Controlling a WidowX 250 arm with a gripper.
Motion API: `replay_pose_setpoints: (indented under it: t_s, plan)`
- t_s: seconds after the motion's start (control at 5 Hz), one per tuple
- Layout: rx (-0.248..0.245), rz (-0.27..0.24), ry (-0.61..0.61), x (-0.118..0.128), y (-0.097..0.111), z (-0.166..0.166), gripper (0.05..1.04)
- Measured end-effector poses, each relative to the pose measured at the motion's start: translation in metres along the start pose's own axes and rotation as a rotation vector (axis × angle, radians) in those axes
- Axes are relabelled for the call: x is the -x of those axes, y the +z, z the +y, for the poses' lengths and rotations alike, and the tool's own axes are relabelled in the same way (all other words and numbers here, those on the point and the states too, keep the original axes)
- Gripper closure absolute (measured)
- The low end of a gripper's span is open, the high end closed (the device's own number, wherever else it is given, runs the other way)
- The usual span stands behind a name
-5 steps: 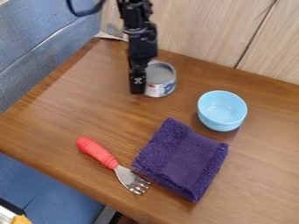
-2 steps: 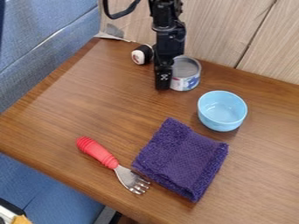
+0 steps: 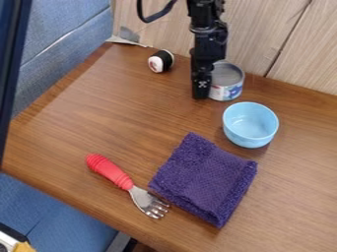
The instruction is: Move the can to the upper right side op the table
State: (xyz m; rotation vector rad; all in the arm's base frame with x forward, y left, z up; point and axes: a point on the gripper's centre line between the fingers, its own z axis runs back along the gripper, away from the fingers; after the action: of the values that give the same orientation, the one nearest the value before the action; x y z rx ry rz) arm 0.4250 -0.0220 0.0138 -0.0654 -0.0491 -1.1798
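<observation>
One can [image 3: 227, 92], upright, beside black tool [image 3: 202, 87] | shifted right along rear of counter [image 3: 99, 113], nearer its goal | spread or pinching: cannot tell | blue bowl [image 3: 250, 124] close, bump risk

"Where does the fixed camera look from?"

"From above the surface [image 3: 72, 128], at a downward slant. It sees into the bowl [image 3: 250, 123] and catches the outer side too."

"Which way does it face?"

"Across the surface toward the wooden wall [image 3: 276, 37] at the top of the frame. It sits askew to the surface, whose far edge slopes down from upper left toward the right side."

"And how near is it?"

"Fairly near. The surface runs out of the frame at the right and lower right, though blue fabric [image 3: 69, 22] shows at upper left and at lower left."
</observation>
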Motion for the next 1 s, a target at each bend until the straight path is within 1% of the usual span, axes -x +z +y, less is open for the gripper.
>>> replay_pose_setpoints:
  t_s: [0.2,0.4,0.6,0.8,1.0]
  plan:
    - [0.007,-0.007,-0.036,-0.014,0.000,-0.002,0.083]
    - [0.002,-0.009,-0.048,-0.018,-0.001,-0.004,0.083]
    - [-0.009,-0.015,-0.019,-0.015,0.002,-0.007,0.083]
    - [-0.078,-0.028,0.007,-0.010,0.027,-0.003,0.083]
    - [-0.144,-0.084,0.030,-0.005,0.058,-0.003,0.083]
